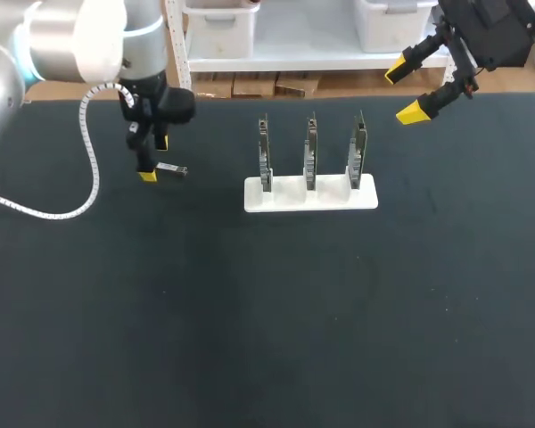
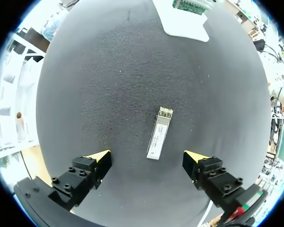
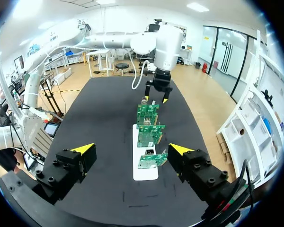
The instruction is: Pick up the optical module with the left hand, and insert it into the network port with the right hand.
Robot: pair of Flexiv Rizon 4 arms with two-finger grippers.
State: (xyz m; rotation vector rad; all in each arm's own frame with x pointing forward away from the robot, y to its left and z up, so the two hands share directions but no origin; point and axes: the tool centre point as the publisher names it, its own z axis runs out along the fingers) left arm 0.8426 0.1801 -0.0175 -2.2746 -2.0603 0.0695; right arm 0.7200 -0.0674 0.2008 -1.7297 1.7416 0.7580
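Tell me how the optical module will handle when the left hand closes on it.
The optical module looks like a rigid metal bar, so probably stiff. Lying flat on the table, it shouldn't roll. Its smooth casing might slip.

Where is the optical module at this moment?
The module lies flat on the table, back left in the head view, under the open left gripper, left of the white stand.

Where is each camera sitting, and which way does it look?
Head view: above and behind, looking down on the table; both arms show, left gripper over the module, right gripper raised.
Left wrist view: on the left wrist, looking down at the module; its open fingers show.
Right wrist view: on the right wrist, facing the stand and left arm; open fingers show.
Shared: all show the stand.
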